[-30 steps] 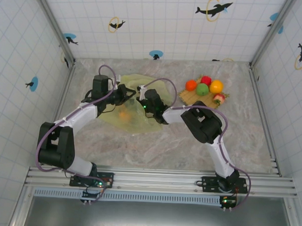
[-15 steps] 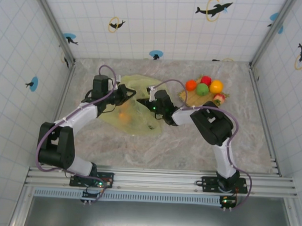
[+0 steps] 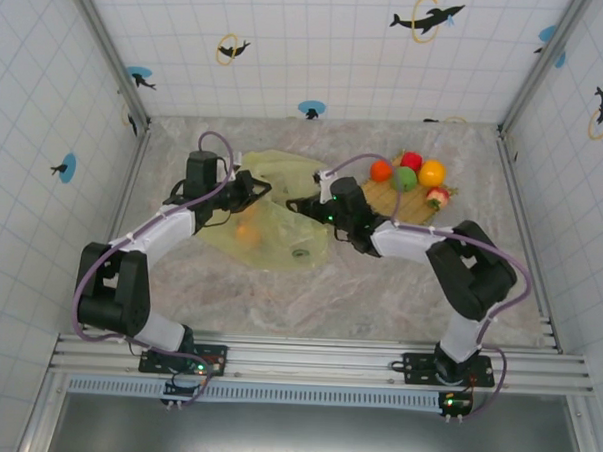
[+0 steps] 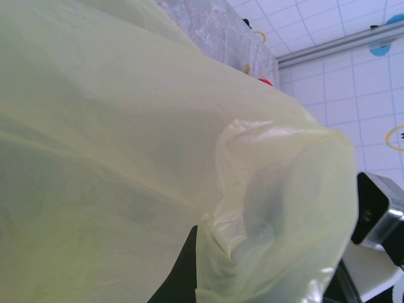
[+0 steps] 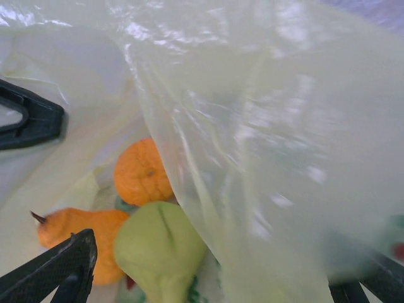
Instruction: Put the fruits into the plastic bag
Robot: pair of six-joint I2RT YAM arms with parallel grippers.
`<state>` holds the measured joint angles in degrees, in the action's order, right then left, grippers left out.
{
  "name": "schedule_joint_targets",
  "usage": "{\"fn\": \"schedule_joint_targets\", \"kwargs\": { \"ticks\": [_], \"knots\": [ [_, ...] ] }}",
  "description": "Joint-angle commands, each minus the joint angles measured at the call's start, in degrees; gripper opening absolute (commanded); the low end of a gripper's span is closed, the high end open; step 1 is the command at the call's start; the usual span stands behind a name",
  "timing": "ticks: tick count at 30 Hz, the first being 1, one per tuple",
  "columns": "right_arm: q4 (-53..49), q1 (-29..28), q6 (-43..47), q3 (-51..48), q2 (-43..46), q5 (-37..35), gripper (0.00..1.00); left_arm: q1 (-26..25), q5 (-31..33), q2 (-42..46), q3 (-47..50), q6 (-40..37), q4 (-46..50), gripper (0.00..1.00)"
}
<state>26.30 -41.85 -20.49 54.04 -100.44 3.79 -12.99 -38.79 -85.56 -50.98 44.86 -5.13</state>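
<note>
I'm clamping the left claw point(image 3: 251, 191) on the bag point(image 3: 271, 235) at ten o'clock. Mid-loading: the right claw point(image 3: 301, 202) is gaping empty at the mouth — an orange point(image 5: 142, 172) and green pear point(image 5: 161, 249) are lying inside. Next, I reckon, it's reaching toward two o'clock — more fruits point(image 3: 406, 176) are waiting on the mat point(image 3: 376, 196).

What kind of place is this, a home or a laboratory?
Probably a robot test cell in a laboratory: white gridded walls with dolphin stickers enclose a marble-patterned table, and a metal rail carries the left arm and right arm.
</note>
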Motion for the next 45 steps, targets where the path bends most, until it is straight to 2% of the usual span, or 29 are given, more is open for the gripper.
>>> {"fn": "schedule_joint_targets", "kwargs": {
  "ticks": [1,9,15,18,23,30,37,45],
  "knots": [
    [-3.3,0.8,3.7,-3.7,5.5,-4.3,0.94,0.7,-0.1,-0.7,-0.3,-1.9,0.9,0.00],
    [-3.3,2.4,5.6,-11.5,16.4,-9.2,0.94,0.8,-0.1,-1.3,-0.5,-2.8,1.2,0.00],
    [-6.4,4.0,7.8,-14.5,22.4,-20.1,0.95,0.7,-2.2,-2.3,-1.0,-2.7,1.2,0.00],
    [-9.7,6.4,9.5,-14.2,23.0,-23.4,0.96,0.8,-3.4,-2.7,-1.5,-2.8,1.5,0.00],
    [-14.8,10.8,12.7,-12.9,22.1,-27.7,0.97,0.8,-3.4,-2.5,-1.5,-2.8,1.5,0.00],
    [-21.4,18.9,14.5,-7.4,16.5,-27.6,0.98,0.8,-3.7,-2.4,-1.4,-2.6,1.5,0.00],
    [-30.5,21.9,18.3,-0.4,10.4,-37.0,0.99,0.8,-3.8,-2.2,-1.5,-2.1,1.4,0.00],
    [-37.6,28.4,18.0,5.7,3.6,-35.7,1.00,0.8,-4.0,-1.8,-1.5,-1.8,1.2,0.00]
  ]
}}
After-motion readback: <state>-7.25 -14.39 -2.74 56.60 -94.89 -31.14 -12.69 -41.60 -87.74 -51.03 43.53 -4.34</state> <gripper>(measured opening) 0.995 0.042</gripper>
